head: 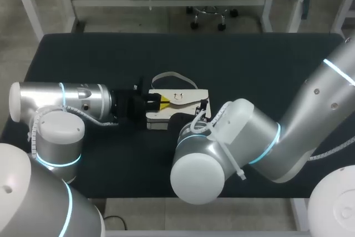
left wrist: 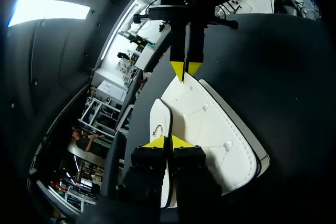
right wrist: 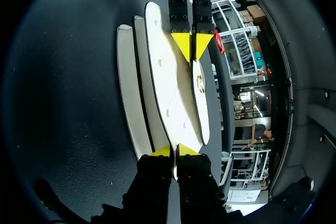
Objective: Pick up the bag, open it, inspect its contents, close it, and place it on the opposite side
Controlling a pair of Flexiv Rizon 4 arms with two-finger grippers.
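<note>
So far: bag (head: 183, 97) gripped at right end and flap edge, mid-table; pickup probably under way.
Left gripper (left wrist: 168, 141): pinched tight on edge of bag's flap.
Right gripper (right wrist: 174, 150): pinched tight on right end.
Flap (right wrist: 202, 108): apparently not yet opened.
Remaining: opening, inspecting, closing, placing opposite.

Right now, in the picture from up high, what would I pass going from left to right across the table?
left arm → white bag → right arm
</note>
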